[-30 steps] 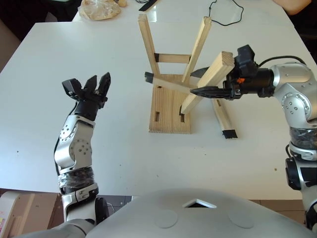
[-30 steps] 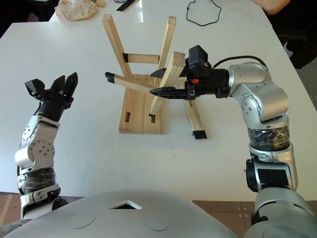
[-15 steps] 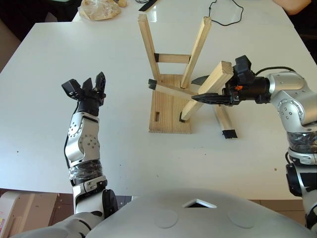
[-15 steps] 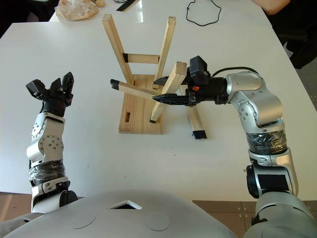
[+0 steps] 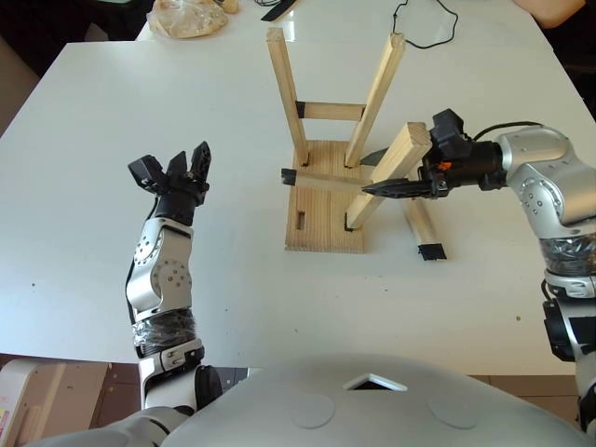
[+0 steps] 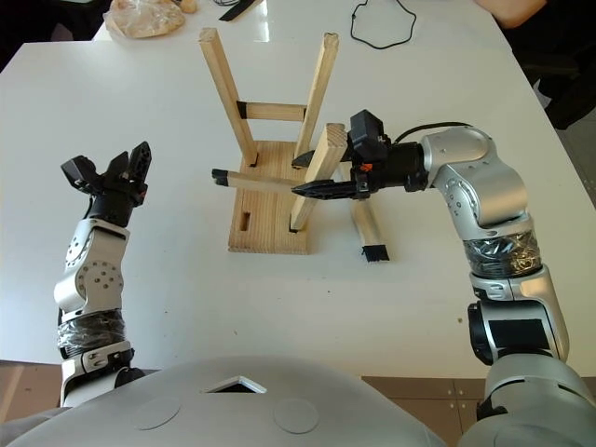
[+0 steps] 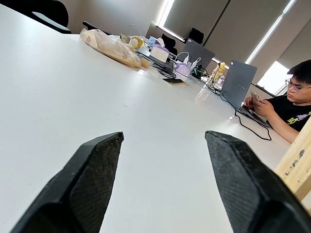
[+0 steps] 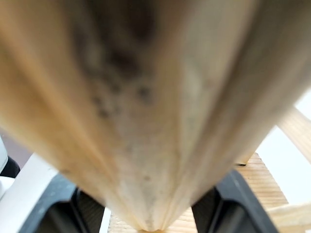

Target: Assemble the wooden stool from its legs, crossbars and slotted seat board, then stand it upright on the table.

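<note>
Stool seat board point(image 5: 321, 223) lies flat on the bench point(image 5: 93, 140); right claw point(image 5: 372, 187) grasps a leaning leg point(image 5: 405, 154) over it, left claw point(image 5: 177, 172) released, raised well left.

A white table point(image 5: 84, 214); at its far edge a crumpled bag point(image 5: 189, 17), a flat black thing point(image 5: 279, 8) and a black cable point(image 5: 455, 19); a laptop point(image 7: 236, 82) beyond.

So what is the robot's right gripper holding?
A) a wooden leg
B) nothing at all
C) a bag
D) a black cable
A: the right gripper is shut on a leg, which slants down to the seat board.
</note>
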### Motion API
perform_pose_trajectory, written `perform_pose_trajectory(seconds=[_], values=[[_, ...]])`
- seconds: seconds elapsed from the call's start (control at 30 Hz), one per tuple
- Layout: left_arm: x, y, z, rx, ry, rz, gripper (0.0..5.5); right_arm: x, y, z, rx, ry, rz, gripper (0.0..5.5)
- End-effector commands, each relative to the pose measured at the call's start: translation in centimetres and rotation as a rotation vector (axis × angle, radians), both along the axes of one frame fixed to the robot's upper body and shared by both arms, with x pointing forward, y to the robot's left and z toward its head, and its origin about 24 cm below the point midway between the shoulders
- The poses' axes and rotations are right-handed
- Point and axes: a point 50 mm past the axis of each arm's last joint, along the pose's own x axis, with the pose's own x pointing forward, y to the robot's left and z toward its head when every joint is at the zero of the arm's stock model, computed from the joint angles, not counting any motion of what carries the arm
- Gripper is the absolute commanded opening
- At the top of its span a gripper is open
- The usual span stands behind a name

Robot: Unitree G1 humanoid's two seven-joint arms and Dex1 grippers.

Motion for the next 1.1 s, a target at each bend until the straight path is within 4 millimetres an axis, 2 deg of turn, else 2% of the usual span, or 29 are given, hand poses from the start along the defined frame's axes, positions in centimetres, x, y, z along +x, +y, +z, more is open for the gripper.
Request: perform_pose_trajectory(seconds=[0.03,0.17,0.3,0.53,0.7,0.8,0.83,0.97,1.1], values=[[-0.1,-0.6,0.0,-0.021,-0.007,-0.011,3.12,-0.4,0.0,-3.1,-0.154,0.02,-0.015,2.04],[-0.1,-1.5,-0.4,-0.038,0.001,-0.037,3.12,-1.2,0.1,-6.9,-0.232,0.091,-0.02,2.04],[0.1,-1.8,-0.4,-0.043,-0.005,-0.045,3.12,-0.9,-0.2,-8.2,-0.243,0.119,-0.057,2.04],[0.7,-2.0,-0.4,-0.043,-0.011,-0.048,3.12,0.0,1.4,-8.1,-0.208,0.15,-0.05,2.04],[0.8,-2.0,-0.5,-0.044,-0.014,-0.038,3.12,0.2,1.6,-8.7,-0.237,0.151,-0.052,2.04],[0.8,-1.8,-0.6,-0.047,-0.015,-0.032,3.12,0.8,2.0,-7.8,-0.166,0.119,-0.078,2.04],[0.8,-1.8,-0.7,-0.047,-0.015,-0.033,3.12,0.9,2.0,-7.4,-0.134,0.119,-0.088,2.41],[0.5,-1.4,-1.0,-0.046,-0.005,-0.013,3.12,1.2,1.0,-5.1,0.007,0.101,-0.165,2.95],[-0.2,-0.9,-1.4,-0.053,0.008,0.009,3.12,0.1,-1.3,-5.1,-0.03,0.071,-0.316,3.51]])
